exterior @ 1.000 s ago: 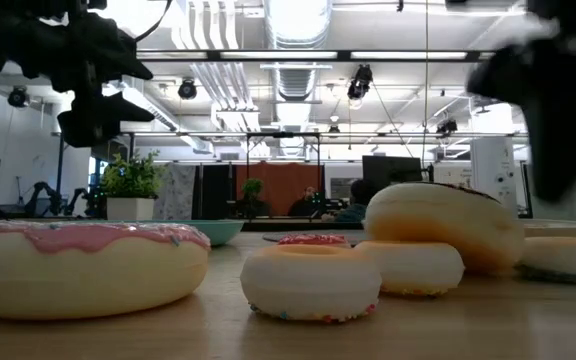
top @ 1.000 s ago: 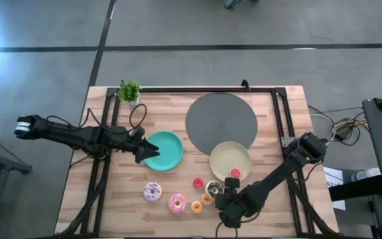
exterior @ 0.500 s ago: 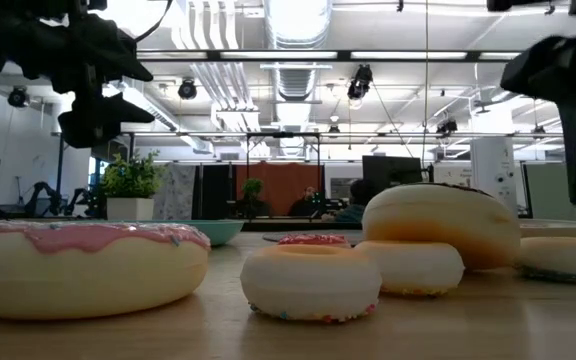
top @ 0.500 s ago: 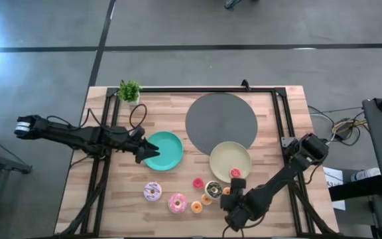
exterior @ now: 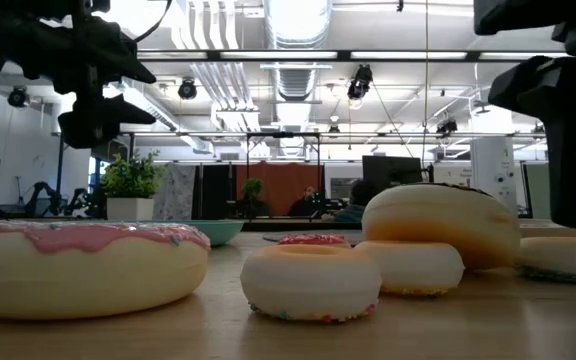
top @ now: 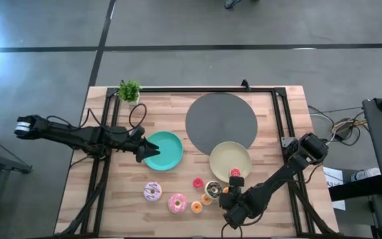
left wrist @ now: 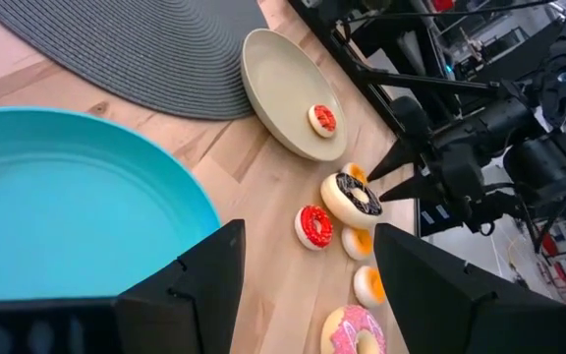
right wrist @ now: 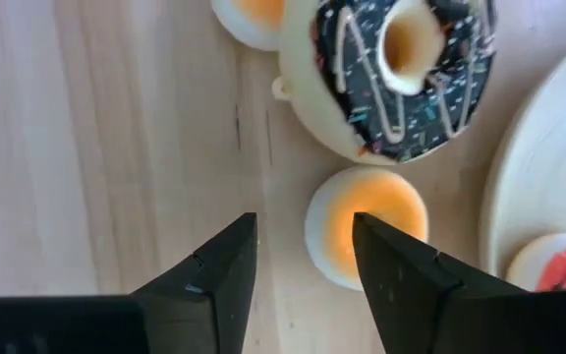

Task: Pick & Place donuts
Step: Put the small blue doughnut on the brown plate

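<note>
**Donuts clustered low in the frame, right gripper poised over a tiny orange one**

In the high view the donuts sit in a loose row at lower centre of the wooden table (top: 171, 109). The lilac-white sprinkled donut (top: 152, 192) lies furthest left, the pink-iced donut (top: 177, 202) just right of it, then a tiny orange donut (top: 196, 207). A tiny red donut (top: 197, 182) lies above these. The chocolate donut (right wrist: 389, 69), dark icing with a pale zigzag and fine sprinkles, lies beside another tiny orange donut (right wrist: 367, 236), a cream ring with an orange top.

The right gripper (right wrist: 303, 258) hovers over that orange ring, fingers apart and holding nothing.

One more red donut (top: 235, 172) lies on the pale-yellow plate (top: 223, 158).

The left gripper (top: 140, 150) hangs at the teal plate (top: 168, 153), jaws apart and empty.
</note>
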Available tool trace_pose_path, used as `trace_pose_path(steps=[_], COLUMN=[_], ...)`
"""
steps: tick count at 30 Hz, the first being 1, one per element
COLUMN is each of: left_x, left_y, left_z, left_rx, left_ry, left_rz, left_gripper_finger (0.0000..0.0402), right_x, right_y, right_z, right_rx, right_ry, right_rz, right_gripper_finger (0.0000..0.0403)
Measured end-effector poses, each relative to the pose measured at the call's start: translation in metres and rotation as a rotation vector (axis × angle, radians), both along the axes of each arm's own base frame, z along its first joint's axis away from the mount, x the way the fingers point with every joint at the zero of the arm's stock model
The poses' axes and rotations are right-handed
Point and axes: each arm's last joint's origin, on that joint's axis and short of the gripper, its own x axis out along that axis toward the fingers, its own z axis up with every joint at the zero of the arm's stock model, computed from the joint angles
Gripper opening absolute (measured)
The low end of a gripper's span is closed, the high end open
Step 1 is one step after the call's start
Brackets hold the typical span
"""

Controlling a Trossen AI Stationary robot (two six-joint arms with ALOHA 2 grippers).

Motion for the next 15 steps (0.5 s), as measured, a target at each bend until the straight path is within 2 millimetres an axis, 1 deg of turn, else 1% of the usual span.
trace_pose_path(steps=[8, 11, 15], left_x=[0.000, 0.000, 0.000], left_y=[0.000, 0.000, 0.000], left_z=[-0.001, 0.000, 0.000], left_rx=[0.001, 0.000, -0.001], left_ry=[0.001, 0.001, 0.001], left_rz=[0.001, 0.001, 0.002], left_gripper_finger=[0.0201, 0.0201, 0.0201], right_x=[0.003, 0.004, 0.004], right_y=[0.001, -0.001, -0.003], right_z=[-0.013, -0.013, -0.008], right_rx=[-0.015, -0.015, -0.026], right_ry=[0.027, 0.026, 0.024], right_rz=[0.000, -0.005, -0.016], right_gripper_finger=[0.0172, 0.0173, 0.0168])
